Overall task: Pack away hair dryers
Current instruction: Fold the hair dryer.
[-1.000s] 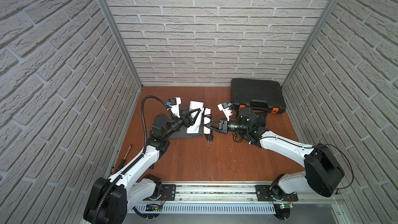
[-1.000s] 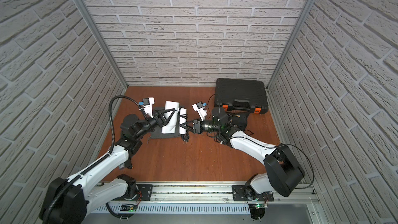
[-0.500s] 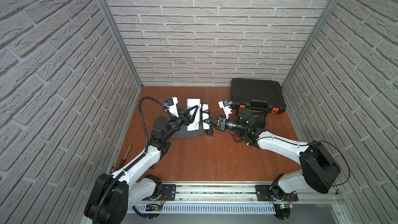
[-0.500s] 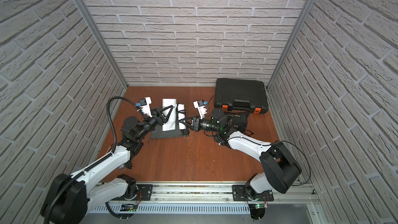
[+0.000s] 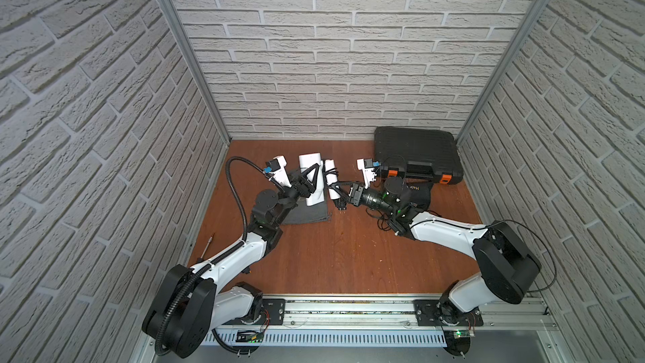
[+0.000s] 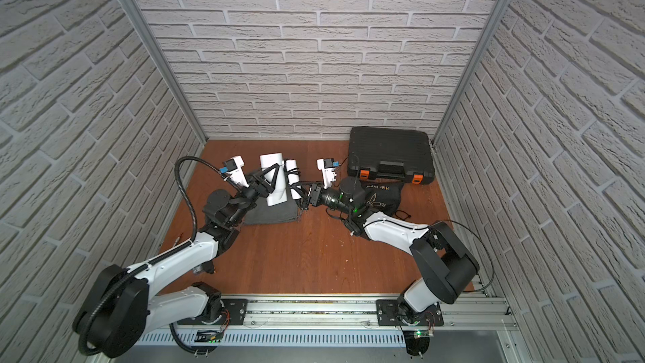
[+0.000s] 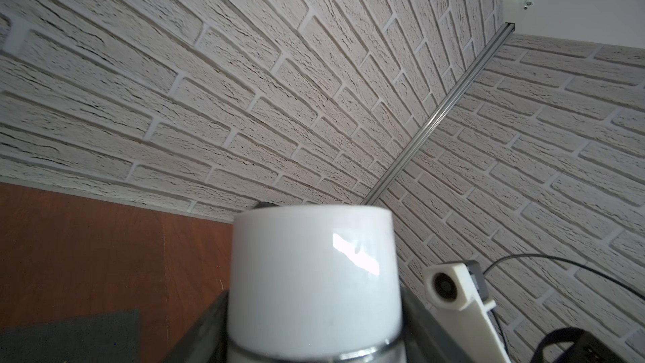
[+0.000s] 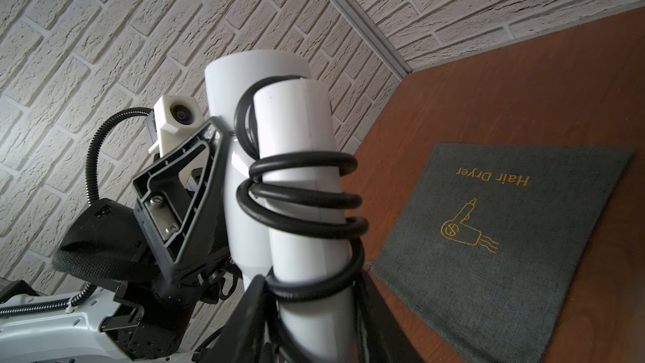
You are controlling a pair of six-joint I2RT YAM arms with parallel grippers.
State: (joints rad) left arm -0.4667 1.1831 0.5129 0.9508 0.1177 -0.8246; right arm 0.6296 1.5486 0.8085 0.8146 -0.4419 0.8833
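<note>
You have the white dryer (image 5: 310, 164) held between both arms at the back left of the table (image 5: 349, 256), over the far edge of the grey bag (image 5: 307, 213). It is glossy white plastic: a fat, round barrel with a narrower round handle lying alongside it. A thick black cord (image 8: 303, 197) is wound round the handle in several tight coils, and its plug (image 5: 341, 207) hangs from the lower end.

Your left gripper (image 5: 311, 179) is clamped across the barrel, one black finger on each side; the left wrist view shows the barrel (image 7: 314, 267) filling the gap. Your right gripper (image 5: 336, 192) pinches the handle (image 8: 296, 127) near its base, its fingers pressing on the lowest coils.

The grey bag lies flat, printed "Hair Dryer" with a gold drawing (image 8: 467, 228). A darker bag (image 5: 419, 193) sits under your right arm, just in front of the closed black case (image 5: 415, 148).
</note>
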